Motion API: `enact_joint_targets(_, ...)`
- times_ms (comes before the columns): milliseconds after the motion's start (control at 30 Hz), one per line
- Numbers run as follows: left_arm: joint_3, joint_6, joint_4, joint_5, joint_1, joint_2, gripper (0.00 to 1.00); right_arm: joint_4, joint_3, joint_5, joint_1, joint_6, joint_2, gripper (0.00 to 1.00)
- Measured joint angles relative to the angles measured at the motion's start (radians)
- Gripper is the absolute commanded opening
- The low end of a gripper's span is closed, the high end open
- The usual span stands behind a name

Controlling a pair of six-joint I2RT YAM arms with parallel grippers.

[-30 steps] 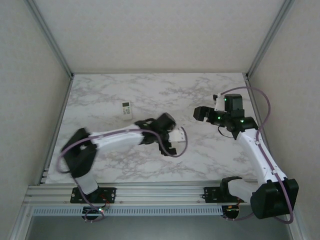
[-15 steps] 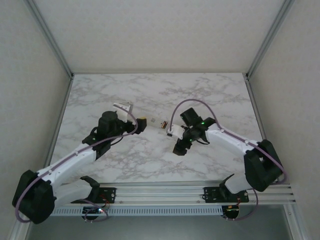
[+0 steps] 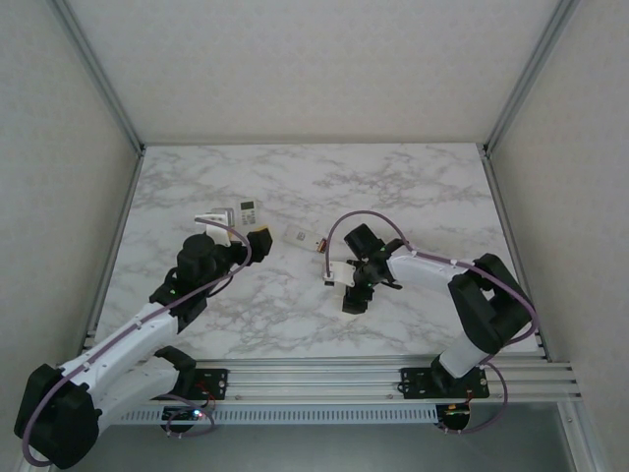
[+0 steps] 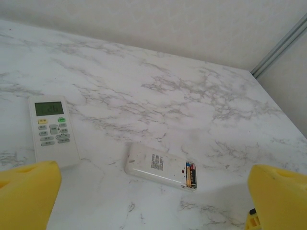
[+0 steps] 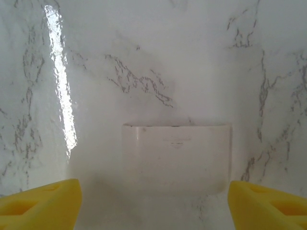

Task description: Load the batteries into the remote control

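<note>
Left wrist view: the batteries (image 4: 191,173) sit in the open compartment of the face-down remote control (image 4: 156,165) at lower centre, the left end effector (image 4: 153,199) spread wide; the right end effector (image 5: 153,203) is likewise apart, facing a white cover (image 5: 176,158).

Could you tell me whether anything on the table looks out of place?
The face-down remote lies with its battery bay uncovered, batteries exposed at one end. A white cover plate, likely its lid, lies apart on the marble between the right gripper's open jaws.

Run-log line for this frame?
left end effector open | right end effector open over battery cover | batteries in face-down remote
</note>
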Motion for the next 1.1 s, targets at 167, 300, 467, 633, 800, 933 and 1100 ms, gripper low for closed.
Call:
enact_joint_targets(167,0.0,0.0,0.001,0.0,0.0,-0.001,1.0,0.021,0.004,-0.001,0.0,-0.001,0.04,0.69)
enact_joint_targets(300,0.0,0.0,0.001,0.001,0.001,-0.001,0.99,0.045,0.01,0.003,0.008,0.008,0.051,0.66)
enact_joint_targets(467,0.0,0.0,0.001,0.001,0.001,-0.001,1.0,0.048,0.011,0.015,0.02,0.021,0.051,0.59)
enact_joint_targets(633,0.0,0.0,0.001,0.001,0.003,-0.001,1.0,0.051,0.011,0.022,0.028,0.029,0.041,0.56)
enact_joint_targets(800,0.0,-0.005,0.001,0.001,0.003,0.0,1.0,0.115,-0.001,0.017,0.034,0.082,-0.03,0.56)
enact_joint_targets(933,0.0,-0.015,0.002,0.001,0.005,0.0,1.0,0.148,0.037,0.026,0.019,0.144,-0.073,0.56)
enact_joint_targets(1100,0.0,-0.022,0.001,0.002,0.006,0.007,1.0,0.137,0.199,0.065,-0.028,0.196,0.041,0.56)
